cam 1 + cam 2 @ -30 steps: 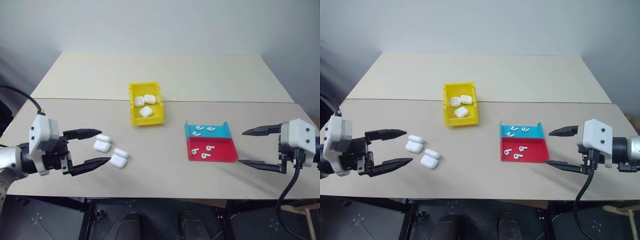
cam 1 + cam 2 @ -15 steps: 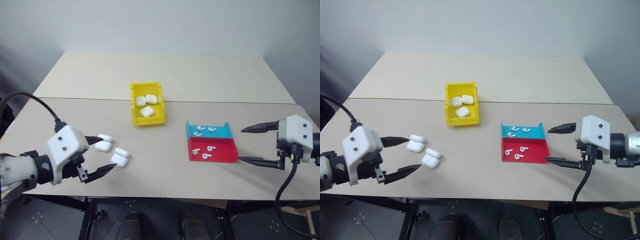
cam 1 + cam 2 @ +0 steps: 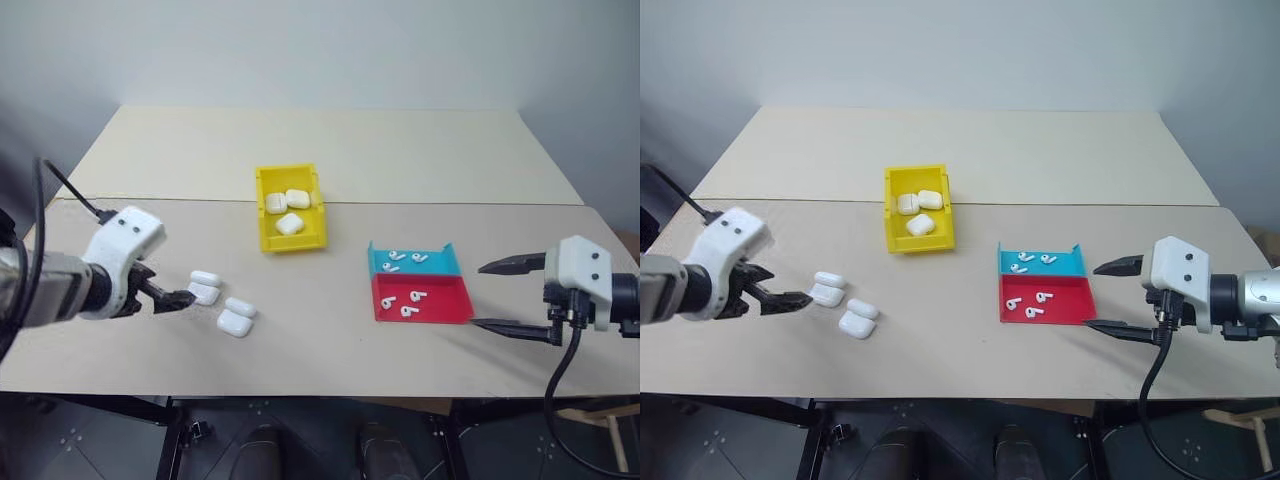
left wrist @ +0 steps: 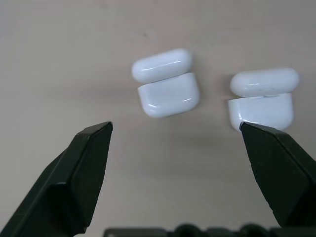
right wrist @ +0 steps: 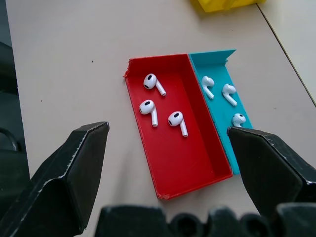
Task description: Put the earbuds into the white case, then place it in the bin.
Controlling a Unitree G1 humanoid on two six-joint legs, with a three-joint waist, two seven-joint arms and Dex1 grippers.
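Left hand [image 3: 178,298] hangs with its fingers spread wide and nothing between them, tipped down toward two open white cases on the bench [image 3: 330,350]: the nearer white case [image 3: 205,288] lies just off the fingertips, its twin [image 3: 238,316] just beside it. The step in hand looks like taking that nearer case. To do it well, I would centre the fingers over the case body rather than its flipped-up lid, and close across the short sides so the lid stays open and the neighbour is not nudged. Further right, the bin [image 3: 291,238] already holds three cases. Next, the red and blue tray [image 3: 440,311] carries the earbuds [image 3: 403,304]. Right hand [image 3: 512,296] waits beside the tray, likewise spread and empty.
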